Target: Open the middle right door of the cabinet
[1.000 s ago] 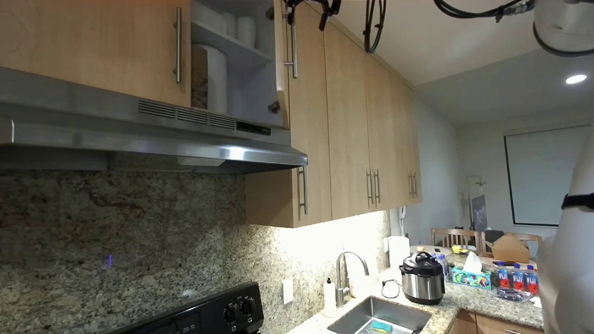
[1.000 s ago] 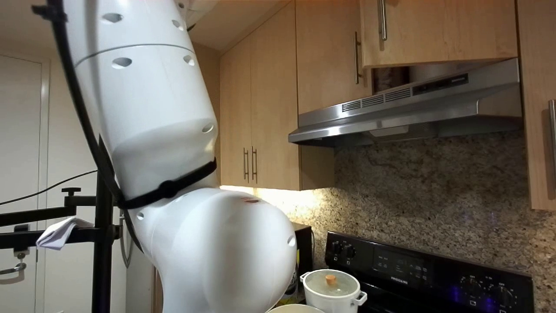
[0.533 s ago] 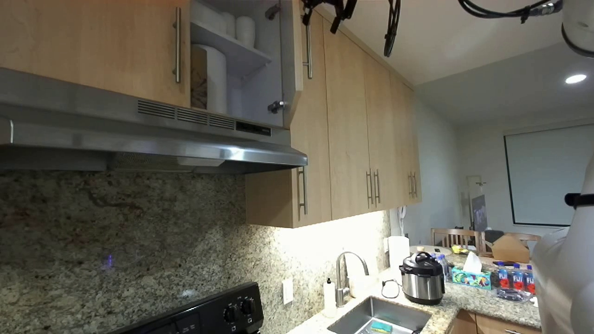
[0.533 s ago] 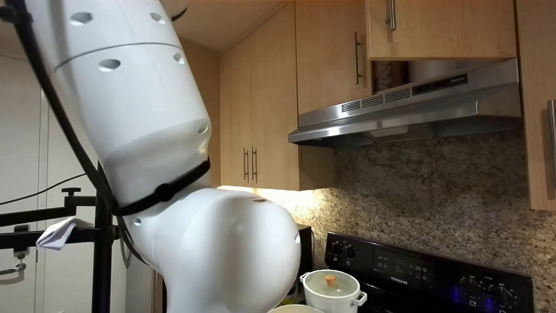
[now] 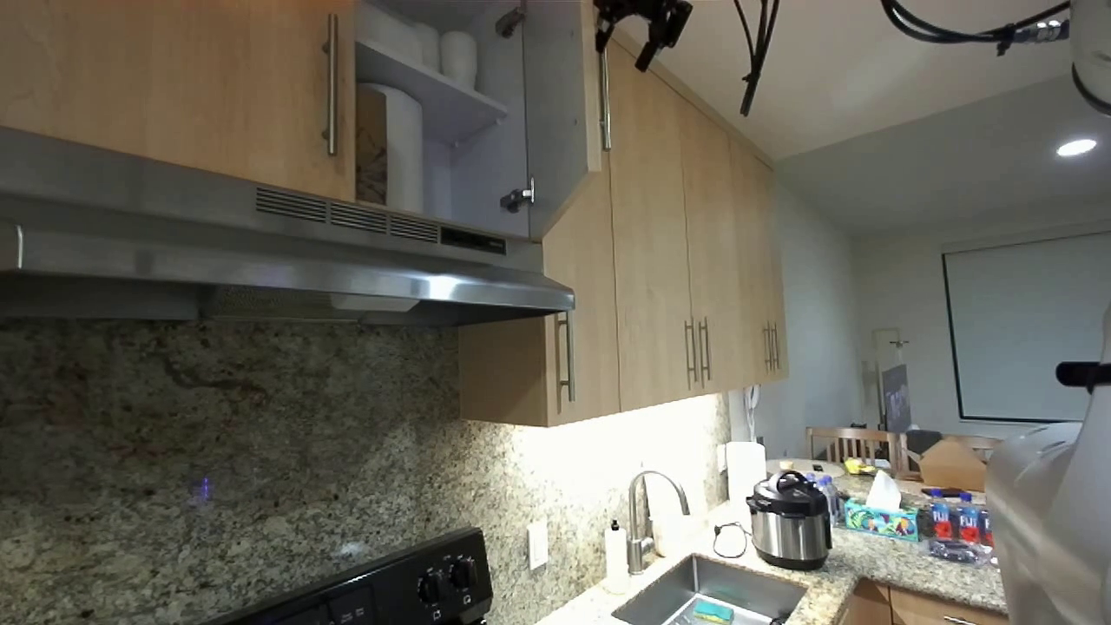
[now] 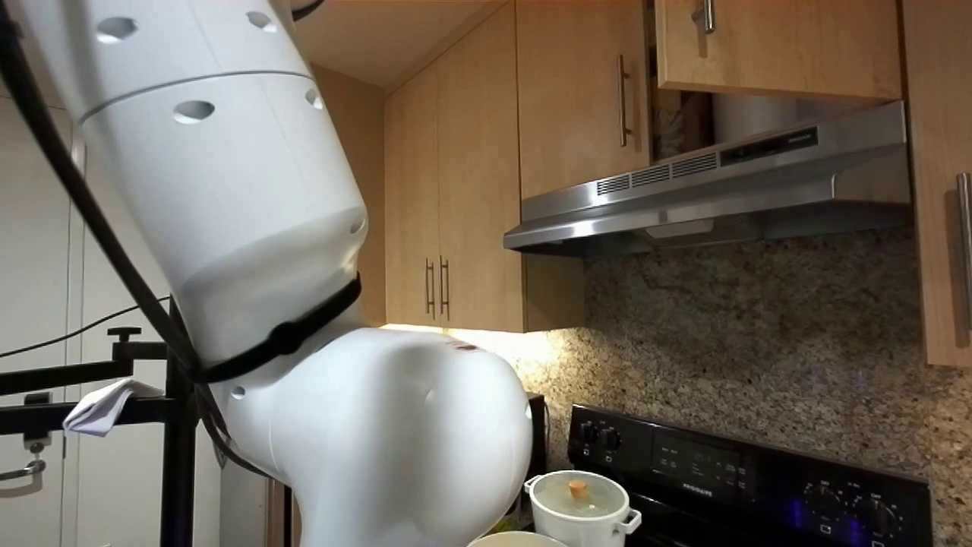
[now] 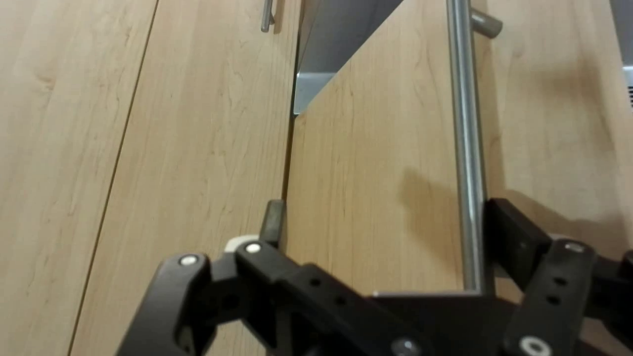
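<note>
The middle right door of the light-wood cabinet stands ajar, its pale inner face showing in an exterior view. Its outer wood face shows in an exterior view and in the wrist view. Its metal bar handle runs between the fingers of my gripper, close against the right finger and apparently touching it. The fingers are wide apart and not closed on the handle. In an exterior view my gripper is at the top edge by the handle, partly cut off.
The twin short door is shut on the left. Taller doors stand beside the open door. A steel range hood lies below. Inside are a shelf and a white roll. A pot stands on the stove.
The door has swung wider open, showing more of its inner face. My gripper has moved with its handle, rightward in an exterior view. The arm has shifted too.
</note>
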You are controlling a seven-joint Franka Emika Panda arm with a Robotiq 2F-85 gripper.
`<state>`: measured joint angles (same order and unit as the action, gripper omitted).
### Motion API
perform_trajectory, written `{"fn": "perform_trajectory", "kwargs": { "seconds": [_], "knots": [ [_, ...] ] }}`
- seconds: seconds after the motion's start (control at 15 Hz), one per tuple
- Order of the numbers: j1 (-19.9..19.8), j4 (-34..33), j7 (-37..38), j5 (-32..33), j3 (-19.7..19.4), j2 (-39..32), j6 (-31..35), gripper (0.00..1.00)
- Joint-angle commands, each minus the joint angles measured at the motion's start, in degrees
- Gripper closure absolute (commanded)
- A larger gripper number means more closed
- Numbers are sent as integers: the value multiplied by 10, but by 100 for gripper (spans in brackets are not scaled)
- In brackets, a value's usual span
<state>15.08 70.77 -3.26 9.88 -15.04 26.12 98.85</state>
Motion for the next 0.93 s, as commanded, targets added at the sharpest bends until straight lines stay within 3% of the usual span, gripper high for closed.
{"fn": "perform_trajectory", "kwargs": {
  "seconds": [0.0,0.47,0.53,0.87],
  "knots": [
    [-43,-46,-114,-85,-49,-47,43,0],
    [-32,-126,-311,-257,-177,-95,-45,0],
    [5,-143,-325,-262,-215,-102,-58,0],
    [68,-191,-397,-356,-348,-136,-111,0]
  ]
}}
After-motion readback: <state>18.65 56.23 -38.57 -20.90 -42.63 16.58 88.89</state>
